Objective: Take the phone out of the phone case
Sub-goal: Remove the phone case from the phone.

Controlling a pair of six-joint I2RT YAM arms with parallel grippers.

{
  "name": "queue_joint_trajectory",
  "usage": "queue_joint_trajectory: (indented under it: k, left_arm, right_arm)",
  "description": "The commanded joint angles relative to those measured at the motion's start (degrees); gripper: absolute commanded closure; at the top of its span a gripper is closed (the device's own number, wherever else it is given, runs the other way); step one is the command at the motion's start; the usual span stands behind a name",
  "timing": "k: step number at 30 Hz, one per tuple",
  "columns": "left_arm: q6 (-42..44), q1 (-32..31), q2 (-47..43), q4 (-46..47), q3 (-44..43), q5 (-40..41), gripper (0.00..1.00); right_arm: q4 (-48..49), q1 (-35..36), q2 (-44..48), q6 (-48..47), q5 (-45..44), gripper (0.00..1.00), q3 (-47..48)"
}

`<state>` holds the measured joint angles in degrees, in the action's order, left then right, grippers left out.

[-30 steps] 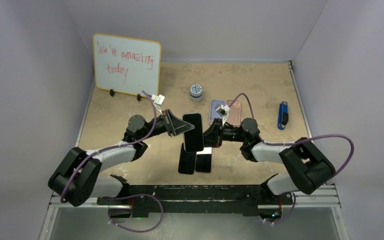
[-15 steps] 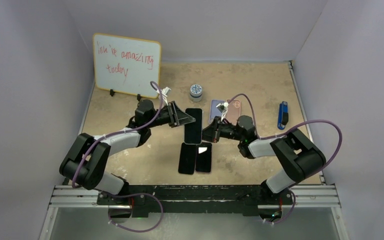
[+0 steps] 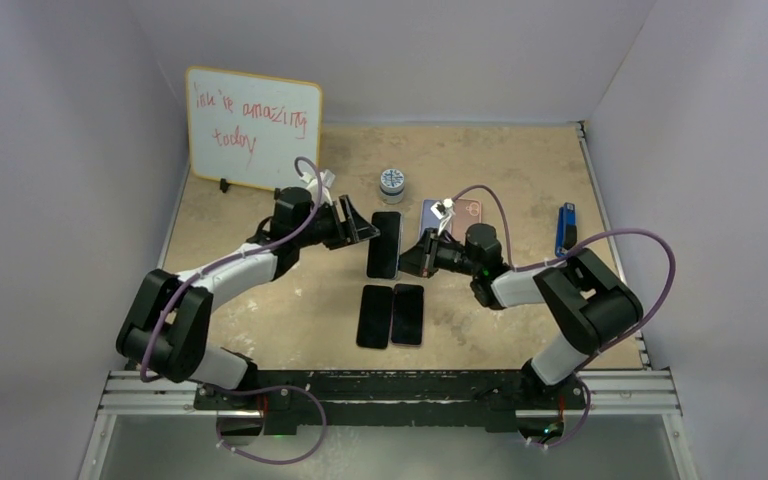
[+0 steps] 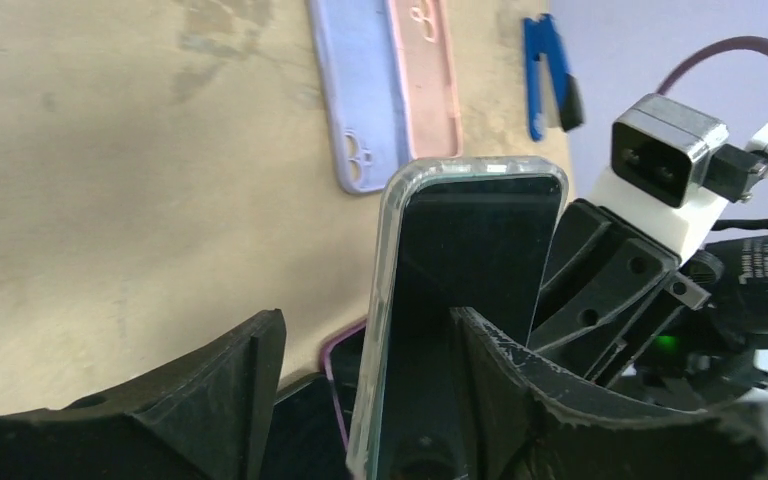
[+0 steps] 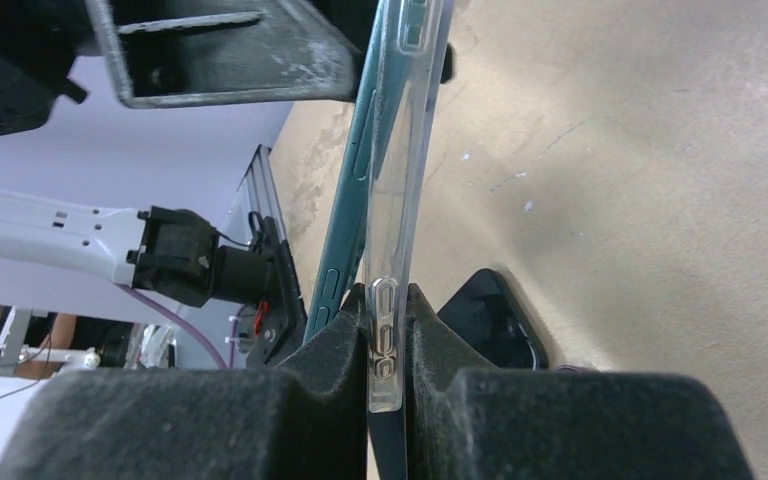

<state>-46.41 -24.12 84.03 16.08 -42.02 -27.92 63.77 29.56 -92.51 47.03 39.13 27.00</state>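
The clear case point(image 5: 400, 150) edge was clamped by right gripper point(image 5: 385, 300), presumably as anchor; left gripper point(image 4: 370, 320) was spread astride phone point(image 4: 470, 250), unclamped.

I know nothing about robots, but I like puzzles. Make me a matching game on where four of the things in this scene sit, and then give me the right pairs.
Things
1. White dry-erase board with red handwriting
2. Small round grey tin
3. Blue and black stick-shaped object
4. Dark phone in a clear plastic case

Places
A. Lying near the right edge of the table
B. Held upright, its case edge pinched by the right gripper
C. Propped up at the far left corner
D. Standing at the far middle, beyond both arms

Pairs: 1-C, 2-D, 3-A, 4-B
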Motion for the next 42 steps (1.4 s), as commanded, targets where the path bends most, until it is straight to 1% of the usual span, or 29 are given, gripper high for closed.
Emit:
queue_joint_trajectory:
  k: [1,3,7,10,11,12,17,21,26,29,33,37,42]
  left_arm:
    - [5.7,-0.3,-6.2,-7.6,-2.8,9.5,0.37]
    - [8.3,-2.3,-8.1,-11.6,-4.0,14.7,0.36]
    - [14.3,-11.3,-10.9,-21.3,-7.4,28.6,0.34]
    - [16.8,-15.5,-11.9,-25.5,-9.1,36.5,0.32]
    - [17.7,-16.8,-12.2,-26.5,-9.5,39.0,0.29]
    - [18.4,-18.3,-12.6,-27.3,-9.7,41.5,0.28]
    - [24.7,-27.7,-12.5,-27.0,-9.7,52.1,0.27]
    - [30.1,-35.9,-10.6,-26.3,-9.8,62.4,0.27]
    - [35.7,-44.3,-6.8,-24.5,-10.1,74.1,0.27]
    - [38.0,-47.3,-3.2,-24.2,-11.2,78.9,0.29]
    - [38.2,-48.9,2.6,-27.2,-14.2,84.4,0.32]
    - [37.6,-49.4,7.2,-27.8,-15.9,87.0,0.35]
    - [37.9,-49.4,9.6,-26.2,-16.9,89.1,0.39]
  right_arm:
    - [1.7,-0.3,-0.4,-1.0,-1.3,1.0,3.3]
    - [1.1,-0.4,-1.0,-0.7,-1.3,1.0,3.7]
    - [0.2,-0.6,-2.0,0.4,-1.4,1.0,4.1]
    - [-1.1,-1.0,-2.7,1.3,-1.4,1.0,4.7]
    - [-1.3,-1.1,-2.9,1.7,-1.3,1.0,4.9]
    - [-1.4,-1.2,-3.2,2.0,-1.3,1.0,4.9]
    - [-0.8,-1.7,-4.7,4.5,-0.3,1.0,5.3]
    - [-0.4,-2.3,-6.4,7.3,1.1,1.0,5.8]
    - [4.1,-2.8,-8.7,11.7,3.1,1.0,5.6]
    - [5.5,-3.0,-9.4,13.1,3.7,1.0,5.4]
    - [6.0,-3.4,-9.3,13.5,4.0,1.0,5.3]
    - [6.4,-3.5,-8.9,13.6,4.5,1.0,5.2]
    - [7.3,-3.5,-9.3,14.3,5.1,1.0,5.2]
